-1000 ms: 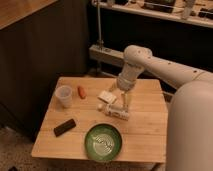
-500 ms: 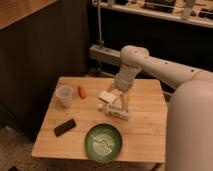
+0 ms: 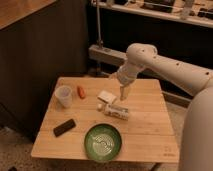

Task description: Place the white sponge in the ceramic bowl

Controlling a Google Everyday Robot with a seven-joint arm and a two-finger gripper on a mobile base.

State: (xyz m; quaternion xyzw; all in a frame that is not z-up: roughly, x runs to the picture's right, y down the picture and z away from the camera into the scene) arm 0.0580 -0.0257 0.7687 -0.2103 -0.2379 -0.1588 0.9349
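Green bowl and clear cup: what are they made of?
The green bowl looks like glazed ceramic: smooth, with white swirl lines. The clear cup seems thin plastic, see-through and pale. The gripper hangs beside the white sponge, over the table.

claw (image 3: 121,98) just beside white sponge (image 3: 106,96) | robot body (image 3: 199,135) cut off at right edge | white packet (image 3: 118,112) print unreadable

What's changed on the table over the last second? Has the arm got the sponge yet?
The gripper has edged slightly up and away from the sponge and now hangs close beside it, above the packet. Nothing was visibly taken or let go. Sponge, packet, bowl and cup lie where they were.
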